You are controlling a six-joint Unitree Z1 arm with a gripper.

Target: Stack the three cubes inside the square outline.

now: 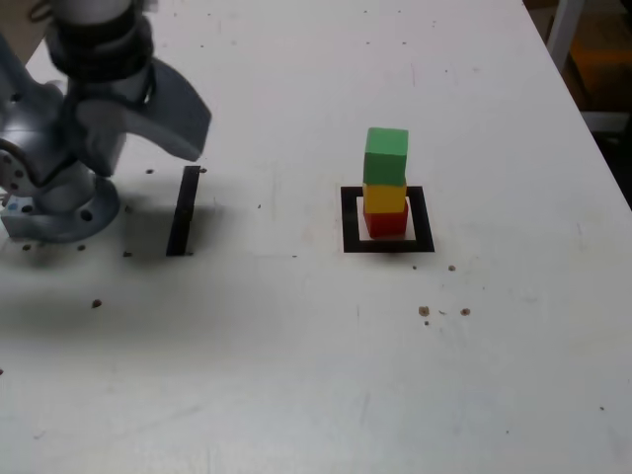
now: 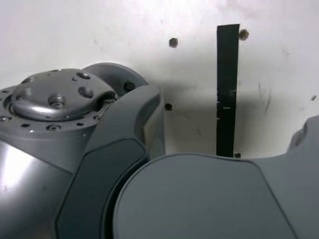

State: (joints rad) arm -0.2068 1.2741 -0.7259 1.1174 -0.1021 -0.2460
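Observation:
The three cubes stand as one upright stack in the exterior view: red cube (image 1: 386, 222) at the bottom, yellow cube (image 1: 384, 197) on it, green cube (image 1: 386, 155) on top. The stack rests inside the square outline (image 1: 350, 219) of black tape. My gripper (image 1: 198, 138) hangs far off at the exterior view's left, above the arm's base (image 1: 59, 202), open and holding nothing. The wrist view shows the grey fingers (image 2: 199, 199) and the base, no cubes.
A straight black tape strip (image 1: 184, 210) (image 2: 227, 89) lies on the white table beside the arm's base. Small brown specks (image 1: 425, 311) dot the table in front of the stack. The table's edge (image 1: 597, 148) runs along the exterior view's right.

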